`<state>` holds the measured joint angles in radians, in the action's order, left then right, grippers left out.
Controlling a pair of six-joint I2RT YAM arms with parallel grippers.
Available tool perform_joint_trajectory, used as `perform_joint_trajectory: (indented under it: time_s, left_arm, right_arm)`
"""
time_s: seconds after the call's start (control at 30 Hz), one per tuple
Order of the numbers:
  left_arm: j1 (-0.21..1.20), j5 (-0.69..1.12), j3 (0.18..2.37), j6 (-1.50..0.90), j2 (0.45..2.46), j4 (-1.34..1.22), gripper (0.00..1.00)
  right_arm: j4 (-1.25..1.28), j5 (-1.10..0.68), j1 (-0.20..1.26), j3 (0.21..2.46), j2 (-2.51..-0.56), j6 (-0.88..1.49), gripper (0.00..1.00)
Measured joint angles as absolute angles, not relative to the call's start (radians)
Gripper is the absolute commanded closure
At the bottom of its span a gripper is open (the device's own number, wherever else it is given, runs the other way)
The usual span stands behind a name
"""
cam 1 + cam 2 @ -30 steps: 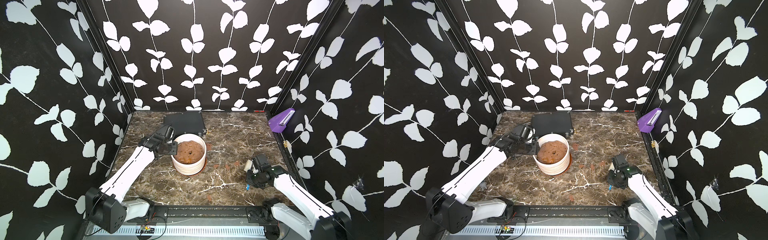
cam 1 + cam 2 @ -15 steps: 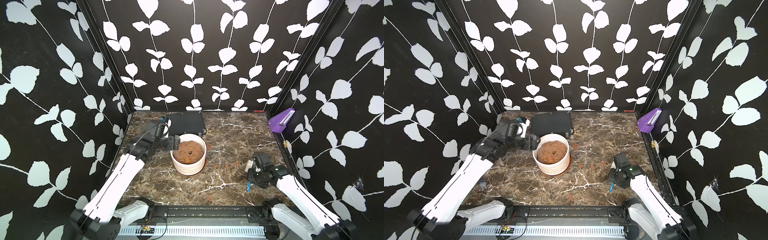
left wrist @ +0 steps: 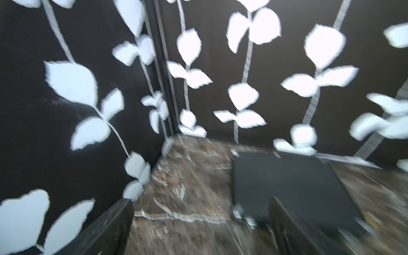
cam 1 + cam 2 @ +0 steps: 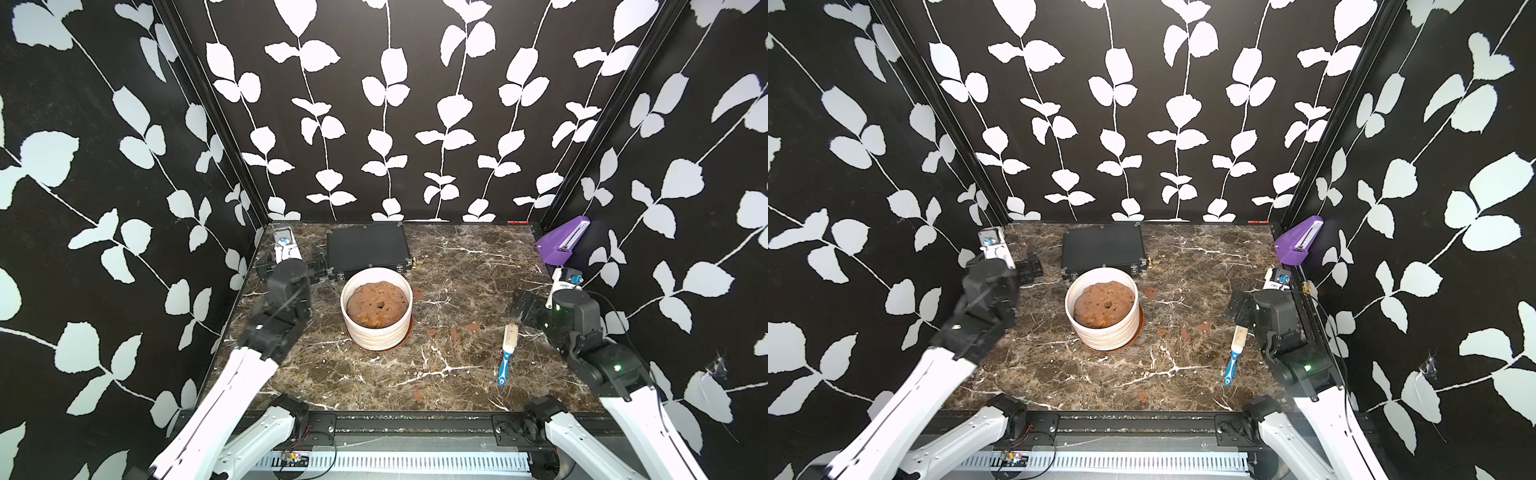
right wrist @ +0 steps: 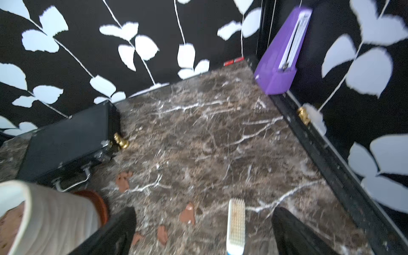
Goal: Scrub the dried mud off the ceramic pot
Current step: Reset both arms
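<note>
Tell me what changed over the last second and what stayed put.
The left gripper opened, came off the ceramic pot's rim and drew back toward the far left corner. The right gripper opened and let go of the brush, which now lies on the table. The pot, the black case and the purple device stayed put.

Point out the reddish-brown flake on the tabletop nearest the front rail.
The lone flake in front of the ceramic pot, close to the rail; the other flakes all lie farther back, level with the pot.
</note>
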<state>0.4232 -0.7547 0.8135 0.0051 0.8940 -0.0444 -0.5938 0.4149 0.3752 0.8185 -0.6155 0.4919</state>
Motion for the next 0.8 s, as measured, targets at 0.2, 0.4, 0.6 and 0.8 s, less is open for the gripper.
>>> perform_joint_trajectory:
  time_s: [0.2, 0.4, 0.6, 0.8]
  left_arm:
    - [0.26, -0.745, 0.648, 0.14, 1.143, -0.352, 0.01]
    - [0.187, -0.7, 0.558, 0.153, 1.374, -0.526, 0.01]
    - [0.181, -0.624, 0.557, 0.11, 1.429, -0.509, 0.01]
    - [0.175, -0.524, 0.508, 0.117, 1.523, -0.657, 0.01]
  right_arm:
    - [-0.286, 0.727, 0.295, 0.526, -0.619, 0.376, 0.0]
    - [-0.054, 0.904, 0.119, 0.386, -0.805, 0.31, 0.0]
    - [0.339, 0.83, 0.076, 0.205, -1.017, 0.212, 0.01]
    - [0.691, 0.635, 0.065, 0.218, -1.283, 0.074, 0.01]
